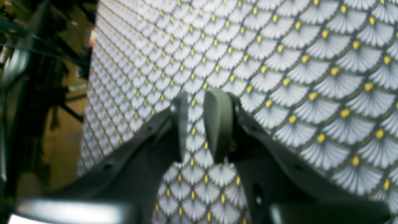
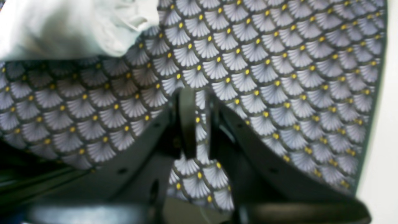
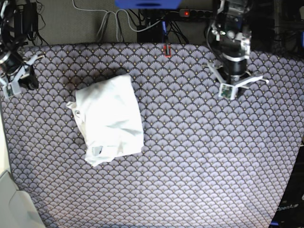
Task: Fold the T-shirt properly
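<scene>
Base view, L to R. Right gripper [image 3: 16, 78] sits at 9 o'clock, by the table's far-left edge, off the shirt. Its wrist view shows the jaws nearly together w/ only a slim slot between them and nothing but patterned cloth [image 2: 264, 77] behind, so it's as good as closed and empty. Prob still drawing back so it doesn't shade or snag the garment.

T-shirt [image 3: 110, 118] lies left of centre, roughly 9–10 o'clock from the table's middle, flat on the scallop-print cloth. It's a compact, roughly rectangular bundle, no sleeves sticking out, w/ a crumpled corner at its lower left. Judging by that shape the fold looks mostly or fully done; lower edge is untidy, so 1 more smoothing pass could be argued for.

Left gripper [image 3: 233, 83] hangs at about 2 o'clock, well apart from the shirt. Its wrist view shows 2 pads w/ a narrow gap, bare cloth visible through it, holding nothing: slightly parted. Likely still withdrawing to a rest spot, since neither arm has any fabric in hand.
</scene>
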Robot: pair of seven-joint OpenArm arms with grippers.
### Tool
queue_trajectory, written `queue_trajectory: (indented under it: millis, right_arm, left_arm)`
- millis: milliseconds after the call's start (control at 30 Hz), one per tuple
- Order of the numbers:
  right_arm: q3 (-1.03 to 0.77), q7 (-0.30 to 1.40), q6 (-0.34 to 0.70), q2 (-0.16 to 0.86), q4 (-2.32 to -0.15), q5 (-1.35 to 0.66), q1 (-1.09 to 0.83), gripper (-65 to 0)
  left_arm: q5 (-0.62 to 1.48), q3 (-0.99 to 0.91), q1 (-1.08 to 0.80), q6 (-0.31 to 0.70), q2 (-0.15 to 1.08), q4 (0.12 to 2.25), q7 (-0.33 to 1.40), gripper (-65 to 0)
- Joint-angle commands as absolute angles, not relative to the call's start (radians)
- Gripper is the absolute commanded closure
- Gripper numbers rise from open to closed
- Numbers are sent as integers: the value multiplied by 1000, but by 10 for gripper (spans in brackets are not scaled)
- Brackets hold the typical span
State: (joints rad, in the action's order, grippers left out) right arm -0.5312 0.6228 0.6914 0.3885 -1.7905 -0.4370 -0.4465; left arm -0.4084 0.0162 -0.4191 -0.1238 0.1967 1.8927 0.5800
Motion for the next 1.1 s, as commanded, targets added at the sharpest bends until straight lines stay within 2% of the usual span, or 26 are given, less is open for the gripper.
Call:
queue_trajectory:
  millis: [0, 267, 433, 533, 667, 900, 1067]
  right_arm:
    - [-556, 608, 698, 367, -1825, -414, -470, -43]
    - [-746, 547, 698, 99, -1919, -148, -544, -43]
    - [-842, 510, 698, 8, -1920, -18, -547, -43]
    - [-895, 512, 698, -13, -1919, -5, -579, -43]
    - [-918, 510, 698, -13, -1886, -5, -639, -43]
    - [-969, 510, 698, 13, -1774, -1, -668, -43]
    - [-958, 437, 698, 53, -1557, 1, -679, -43]
  left_arm:
    - [-395, -2, -424, -133, 206, 1929, 559, -130]
    - [-260, -54, -564, -133, 295, 1965, 555, -130]
    - [-200, -53, -704, -137, 302, 1992, 552, -129]
    - [-191, -42, -788, -139, 298, 2006, 550, -123]
    - [-191, 18, -863, -139, 300, 2002, 550, -3]
    - [-191, 74, -924, -140, 297, 1969, 550, -2]
    - [-191, 84, -929, -140, 254, 1831, 550, -2]
